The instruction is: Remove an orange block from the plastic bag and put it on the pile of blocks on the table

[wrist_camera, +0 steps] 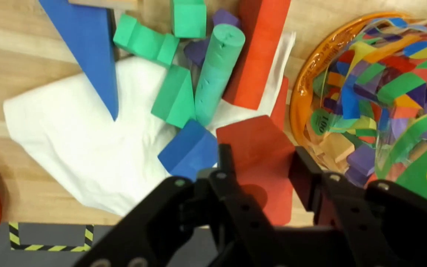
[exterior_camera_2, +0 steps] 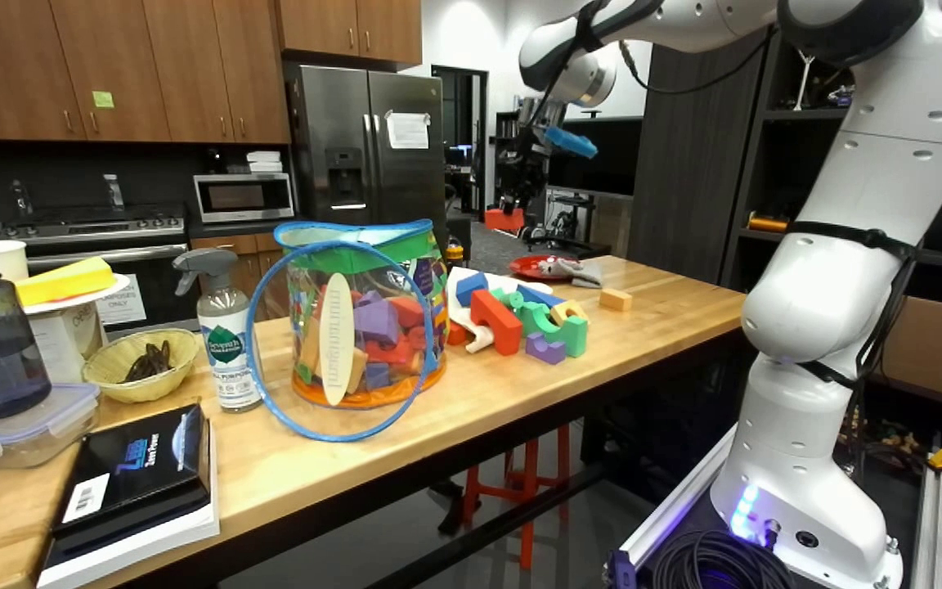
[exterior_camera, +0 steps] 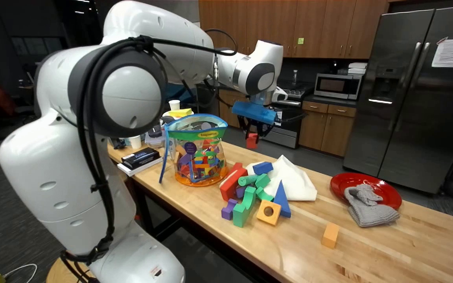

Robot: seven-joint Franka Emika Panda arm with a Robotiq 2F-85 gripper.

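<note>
My gripper (exterior_camera: 255, 131) is shut on a red block (wrist_camera: 261, 148), holding it in the air above the table in both exterior views. The pile of blocks (exterior_camera: 249, 196) lies beyond and below it in the wrist view, with green, blue, red and purple pieces and an orange block with a round hole (exterior_camera: 262, 216). Beside the pile stands the clear plastic bag (exterior_camera_2: 365, 327), its blue-edged top open, full of multicoloured blocks. A light orange block (wrist_camera: 336, 146) shows through its wall. Another orange block (exterior_camera: 330, 235) lies alone on the table, apart from the pile.
A white cloth (wrist_camera: 98, 148) is spread partly under the pile. Past the pile sits a red dish (exterior_camera: 364, 182) with a grey cloth (exterior_camera: 372, 210). A spray bottle (exterior_camera_2: 227, 343), a black box (exterior_camera_2: 134, 466) on a white one and a basket (exterior_camera_2: 141, 360) crowd the bag's far side.
</note>
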